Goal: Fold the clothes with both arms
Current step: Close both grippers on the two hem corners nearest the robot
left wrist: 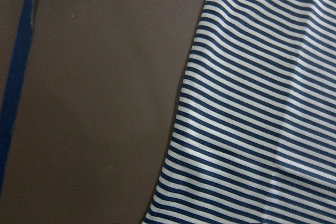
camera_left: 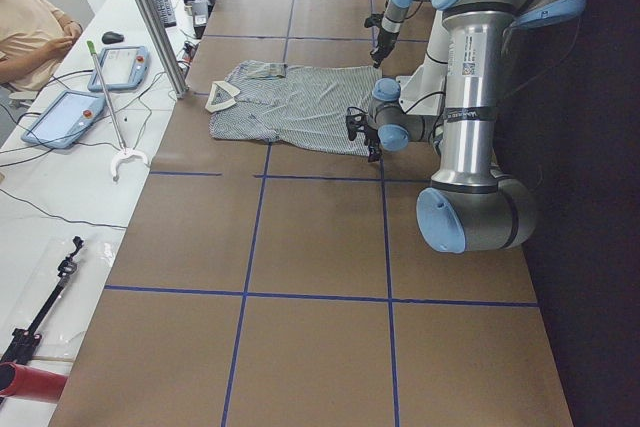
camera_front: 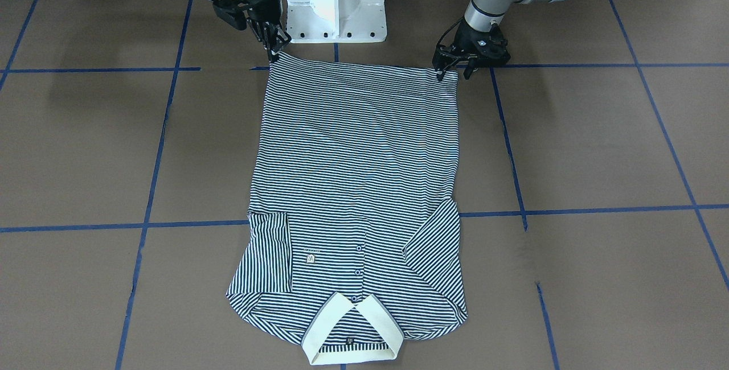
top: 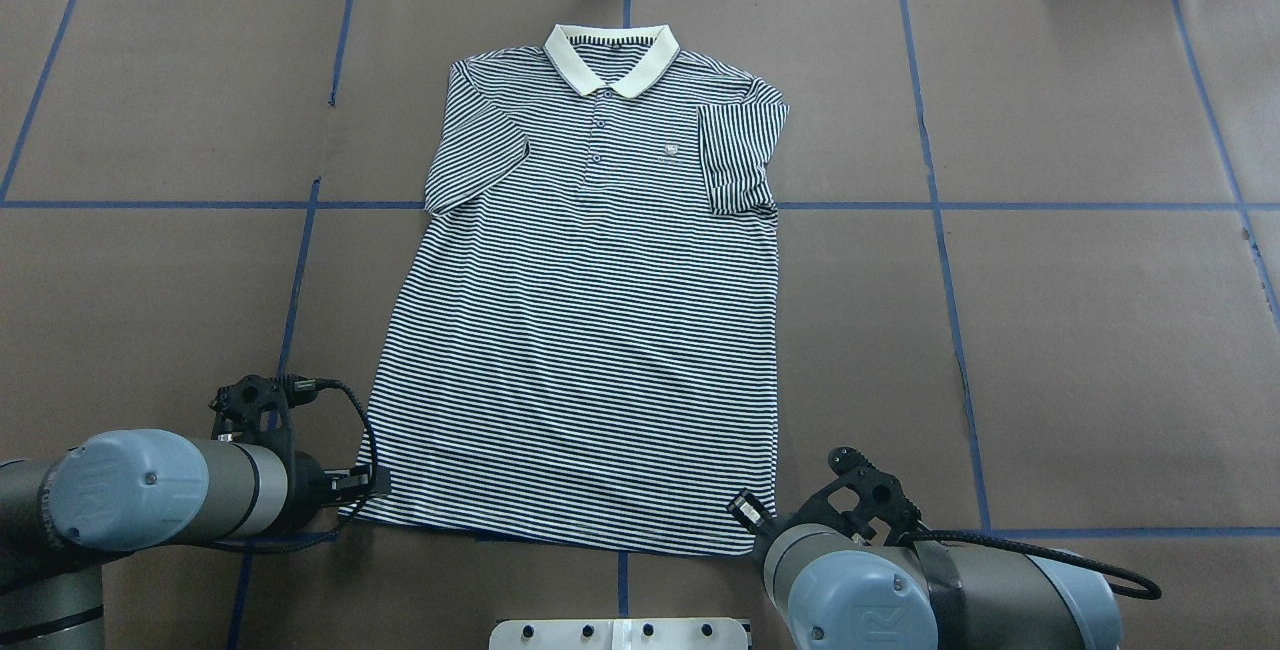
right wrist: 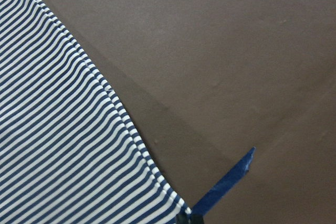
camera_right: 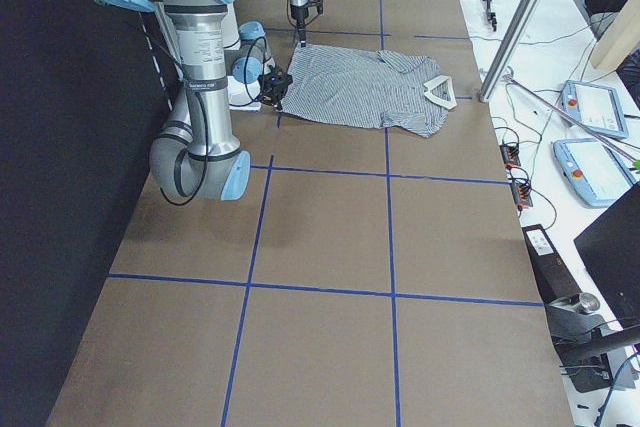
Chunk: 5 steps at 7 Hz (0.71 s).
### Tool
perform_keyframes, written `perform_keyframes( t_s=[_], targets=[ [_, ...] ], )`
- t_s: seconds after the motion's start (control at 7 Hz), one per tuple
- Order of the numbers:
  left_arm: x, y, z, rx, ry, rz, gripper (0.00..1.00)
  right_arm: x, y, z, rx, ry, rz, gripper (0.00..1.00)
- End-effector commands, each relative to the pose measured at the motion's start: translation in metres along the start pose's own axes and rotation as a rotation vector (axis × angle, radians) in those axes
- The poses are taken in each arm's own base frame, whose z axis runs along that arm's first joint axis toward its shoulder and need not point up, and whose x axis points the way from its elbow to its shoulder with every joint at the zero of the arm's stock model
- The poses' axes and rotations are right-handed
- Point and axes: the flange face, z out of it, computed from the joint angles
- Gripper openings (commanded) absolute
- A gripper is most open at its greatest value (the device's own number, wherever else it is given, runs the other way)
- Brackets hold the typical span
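Shirt: the polo shirt [camera_front: 359,159] lay flat and front up in the middle of the brown table [camera_front: 598,142]. In the front-facing view its cream collar [camera_front: 353,330] was at the bottom, almost at the frame's border. Its hem was at the top, near the white pedestal [camera_front: 336,0].
Sleeves: both were folded in over the chest. One sleeve [camera_front: 270,253] lay at lower left, just beside the pale patch [camera_front: 310,257], whose print was too small to read. The other sleeve [camera_front: 435,250] lay slanted at lower right.
Left gripper: the left gripper [camera_front: 454,73] sat at the hem corner in the upper right of the front-facing view. Its fingers were spread apart, one on each side of the corner, and gripped nothing that showed.
Right gripper: the right gripper [camera_front: 276,48] sat at the other hem corner, in the upper left. Its fingers were close together with the tips at the cloth. They pinched it.
Overhead view: the right arm [top: 900,590] covered most of its own gripper. The left arm [top: 130,490] was cut off by the left edge.
Left wrist view: it showed only striped cloth on the right, bare table, and a blue tape line [left wrist: 16,77] on the left.
Right wrist view: the hem edge ran diagonally down to a tape strip [right wrist: 226,184]. A dark speck [right wrist: 184,219] was cut off at the bottom edge and could not be identified.
Side views: both grippers were too small to judge.
Person: a person [camera_left: 25,27] in the upper left of the exterior left view was mostly cropped by the frame.
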Motion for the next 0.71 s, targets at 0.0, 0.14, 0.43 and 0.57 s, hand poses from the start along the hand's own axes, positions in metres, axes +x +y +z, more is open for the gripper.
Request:
perform_keyframes(
  t_s=[0.0,0.14,0.43,0.57],
  targets=[
    [-0.0022,0.0015,-0.0025,-0.005,0.0,0.001,0.57,-0.0003,0.0001,-0.0009,-0.001,-0.002,0.0,0.0],
    [-0.0033,0.0021,-0.0014,-0.006,-0.003,0.001,0.55,-0.0009,0.0005,-0.0013,-0.002,-0.003,0.001,0.0],
    [-0.0033,0.0051,0.0002,-0.013,-0.005,0.005,0.51,-0.0015,-0.0002,-0.0021,-0.002,-0.004,0.002,0.0],
    [-0.0029,0.0052,-0.0005,-0.013,-0.004,0.005,0.44,-0.0014,-0.0001,-0.0021,-0.003,-0.003,0.002,0.0]
  ],
)
